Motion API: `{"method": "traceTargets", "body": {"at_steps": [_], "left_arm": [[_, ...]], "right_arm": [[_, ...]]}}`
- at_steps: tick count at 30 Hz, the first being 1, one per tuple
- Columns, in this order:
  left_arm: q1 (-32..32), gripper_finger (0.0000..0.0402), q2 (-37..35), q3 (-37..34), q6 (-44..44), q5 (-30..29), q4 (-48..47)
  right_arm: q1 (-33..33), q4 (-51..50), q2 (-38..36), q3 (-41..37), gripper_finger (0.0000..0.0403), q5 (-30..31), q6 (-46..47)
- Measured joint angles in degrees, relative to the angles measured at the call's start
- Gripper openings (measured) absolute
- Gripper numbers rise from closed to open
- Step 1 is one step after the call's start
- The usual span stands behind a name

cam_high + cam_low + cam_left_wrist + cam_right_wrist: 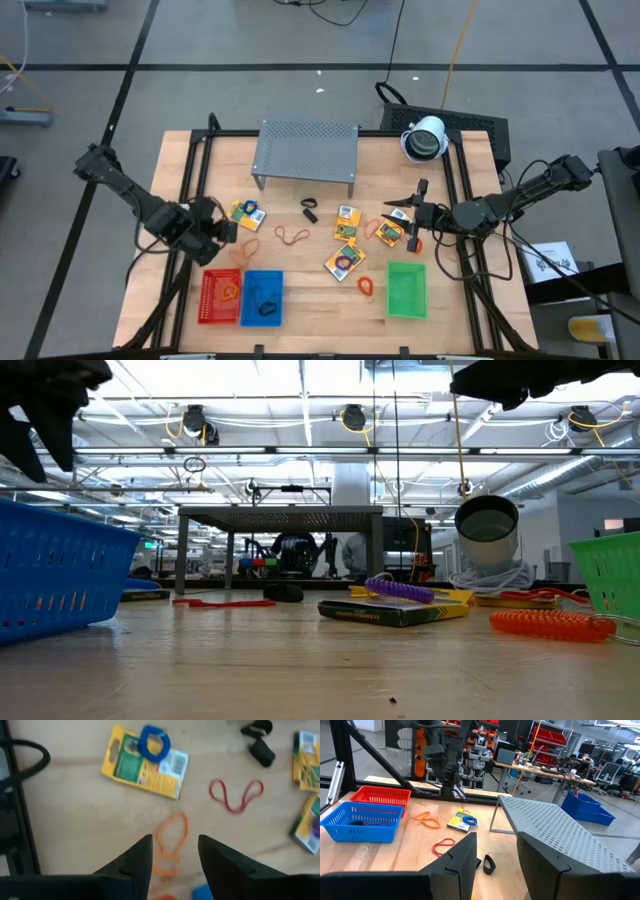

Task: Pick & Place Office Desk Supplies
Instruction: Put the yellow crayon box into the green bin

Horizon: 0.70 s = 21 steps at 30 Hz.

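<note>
My left gripper [218,236] [175,851] hovers open above the table's left part, fingers pointing down over an orange rubber band [171,843] [248,247] that lies flat on the wood. Beyond it lie a yellow packet [145,764] [246,212] with a blue ring [154,743] on top, a red rubber band [235,796] [292,236] and a black clip [260,747] [310,210]. More packets [345,230] lie mid-table. My right gripper [410,216] [497,850] stands open and level at the right, holding nothing.
A red basket [208,300], a blue basket [262,282] and a green basket [406,290] stand along the near edge. A grey perforated shelf [305,150] stands at the far middle, a white cylinder [425,138] at the far right. An orange coil [366,285] lies by the green basket.
</note>
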Motion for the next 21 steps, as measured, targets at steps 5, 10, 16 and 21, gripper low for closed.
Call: {"method": "traceTargets", "body": {"at_steps": [5,10,16,21], "left_arm": [[6.42,0.0168,-0.05,0.0,5.4,-1.27,-2.06],[13.96,0.017,-0.05,-0.04,8.68,-3.53,-6.88],[21.61,0.017,-1.09,-1.5,12.53,-8.48,-6.66],[27.82,0.017,-4.49,-7.92,14.73,-8.2,-1.9]], "right_arm": [[0.0,-0.18,0.02,0.02,0.013,0.0,-0.13],[-0.02,-1.61,0.01,0.02,0.013,0.02,-0.13],[-0.02,-2.2,0.02,0.02,0.013,0.01,-0.13],[-0.02,-2.51,0.02,0.0,0.013,0.0,-0.1]]}}
